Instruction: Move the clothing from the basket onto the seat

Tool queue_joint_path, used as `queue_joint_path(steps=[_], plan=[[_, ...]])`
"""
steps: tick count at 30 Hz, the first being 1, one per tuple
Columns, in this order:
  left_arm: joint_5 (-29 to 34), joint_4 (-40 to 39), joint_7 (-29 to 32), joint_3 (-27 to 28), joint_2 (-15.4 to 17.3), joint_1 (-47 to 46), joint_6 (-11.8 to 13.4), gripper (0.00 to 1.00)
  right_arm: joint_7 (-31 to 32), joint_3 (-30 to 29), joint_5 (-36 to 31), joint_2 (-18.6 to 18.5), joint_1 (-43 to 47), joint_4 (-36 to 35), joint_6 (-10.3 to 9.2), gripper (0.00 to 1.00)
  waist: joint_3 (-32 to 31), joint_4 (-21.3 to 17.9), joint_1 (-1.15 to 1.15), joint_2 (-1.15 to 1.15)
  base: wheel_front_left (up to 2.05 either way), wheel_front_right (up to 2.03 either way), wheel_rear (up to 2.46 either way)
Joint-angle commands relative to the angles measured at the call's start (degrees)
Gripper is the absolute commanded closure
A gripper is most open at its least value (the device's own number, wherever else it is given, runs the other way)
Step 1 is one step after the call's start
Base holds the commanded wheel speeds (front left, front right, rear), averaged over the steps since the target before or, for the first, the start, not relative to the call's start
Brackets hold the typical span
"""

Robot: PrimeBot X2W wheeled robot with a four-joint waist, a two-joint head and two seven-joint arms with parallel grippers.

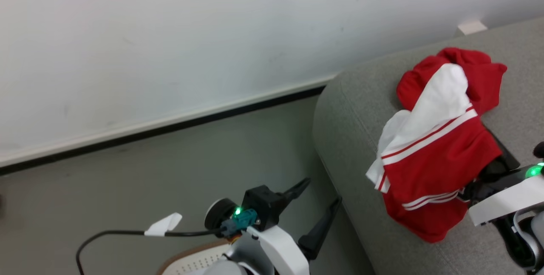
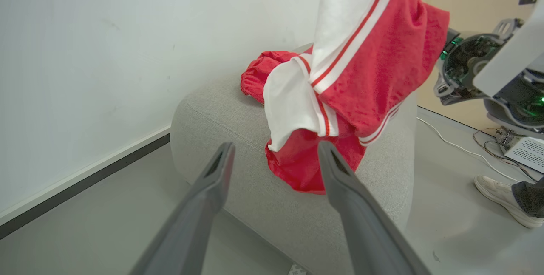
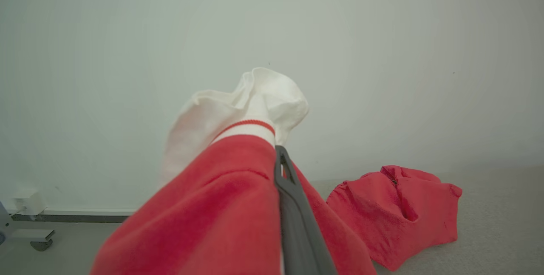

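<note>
The red jersey [image 1: 442, 160] with white trim hangs bunched over the grey sofa [image 1: 352, 109], and another red garment lies on the cushion behind it. My right gripper [image 3: 276, 151] is shut on the cloth. One dark finger [image 3: 293, 198] shows in the right wrist view; red fabric [image 3: 221, 207] covers the other. In the head view my right forearm [image 1: 505, 198] shows at the jersey's edge. My left gripper [image 1: 323, 190] stands open and empty above the floor, left of the sofa's corner. It faces the hanging jersey [image 2: 374, 75]. A sliver of the basket [image 1: 195, 260] shows at the bottom edge.
A white wall with a dark baseboard [image 1: 170, 126] runs behind the sofa. A black cable with a white tag [image 1: 163, 224] trails from my left wrist. A person's shoe [image 2: 505, 198] and loose cables [image 2: 488, 143] are on the floor beyond the sofa.
</note>
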Motion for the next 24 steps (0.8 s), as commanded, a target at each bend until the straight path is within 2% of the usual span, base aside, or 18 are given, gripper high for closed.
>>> queue_joint_path(steps=[1,7,14,19,24], plan=[[0.47,-0.25,-0.02,0.27,0.47,-0.87,-0.15,0.00,-0.17,-0.73,-0.35,0.53,0.13,-0.29,-0.15,1.00,2.56,-1.36,0.00,-0.01,0.00,0.00,0.00],[2.43,-2.82,1.89,-0.54,1.90,-5.26,-1.49,0.00,-1.28,-12.08,-5.44,4.94,-3.15,-0.40,-0.15,1.00,11.74,-1.05,0.00,-0.01,0.00,0.00,0.00],[4.83,-6.61,5.00,-0.56,4.65,-11.80,-3.52,0.00,-1.82,-33.41,-16.71,11.27,-17.25,0.61,-0.15,1.00,24.61,0.61,0.00,-0.01,0.00,0.00,0.00],[6.51,-9.31,6.62,-0.63,6.22,-15.76,-4.54,0.00,2.80,-46.98,-23.69,11.47,-31.01,6.42,-0.14,1.00,31.18,2.20,0.00,-0.01,0.00,0.00,0.00],[6.77,-10.67,6.89,-1.08,5.55,-17.38,-4.87,0.00,4.64,-58.77,-37.19,10.73,-37.55,14.91,-0.15,1.00,34.35,4.73,0.00,-0.01,0.00,0.00,0.00]])
